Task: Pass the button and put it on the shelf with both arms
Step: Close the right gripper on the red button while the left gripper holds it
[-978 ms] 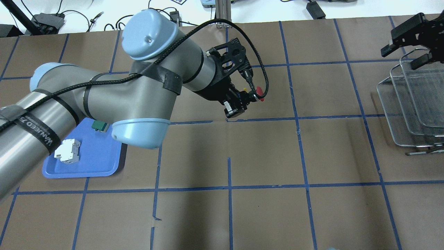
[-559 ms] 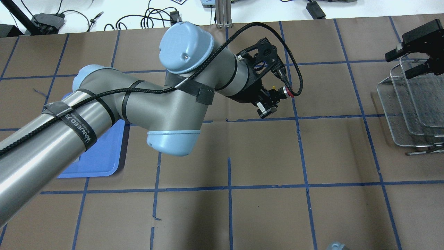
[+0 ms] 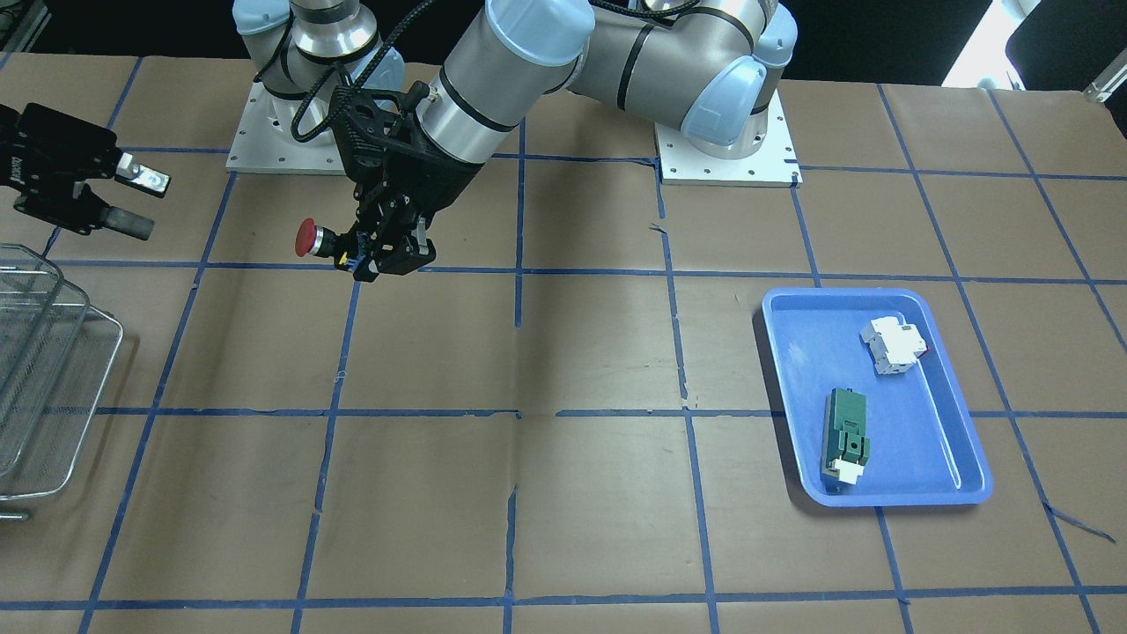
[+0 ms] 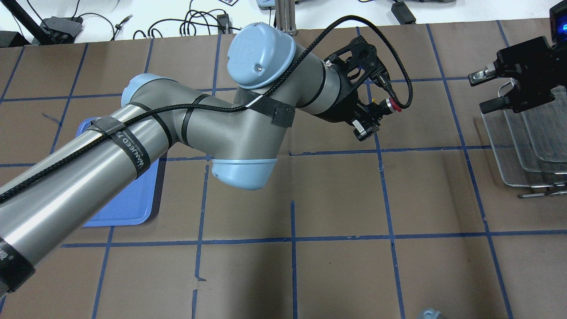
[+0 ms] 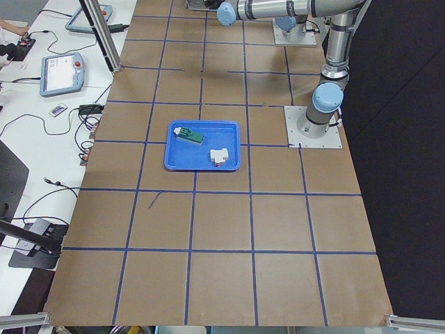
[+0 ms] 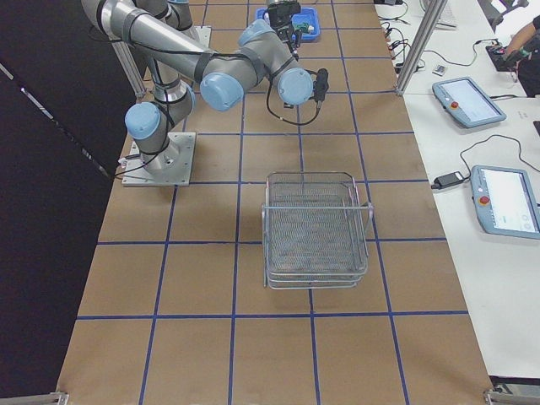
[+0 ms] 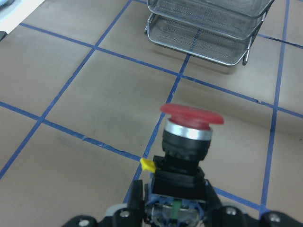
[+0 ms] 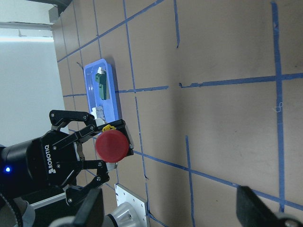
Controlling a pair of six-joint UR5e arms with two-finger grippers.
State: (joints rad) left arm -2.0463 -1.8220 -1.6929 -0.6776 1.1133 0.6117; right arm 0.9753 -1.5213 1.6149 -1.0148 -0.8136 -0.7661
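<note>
- Looking at the left gripper [image 4: 367,122], what worries you?
- It is clamped on the black base of the button [image 4: 390,105], which it holds in the air above the table. In the overhead view the red cap points toward three o'clock. The hold sits low on the body, so most of the button sticks out past the fingertips. I judge that an off-line nudge on the cap could pivot it or work it loose.
- And the right gripper [image 4: 485,91]?
- Its jaws are spread wide with nothing between them. It sits at three o'clock from the button and well apart from it. Two slips seem likely: closing on the rounded cap instead of the silver collar, or the left letting go before the right has a firm hold. Either would drop the button onto the table. The black cable [image 4: 409,88] loops close by the cap and might snag.
- Containers?
- The wire shelf [image 4: 509,150] stands at four o'clock from the button, near the right gripper, and no item shows on its tiers. The blue tray [image 3: 845,293] lies at eight o'clock, well apart. In the front-facing view the white breaker block [image 3: 894,343] lies at one o'clock inside it. The green module [image 3: 845,431] lies at seven o'clock, and the two do not touch.
</note>
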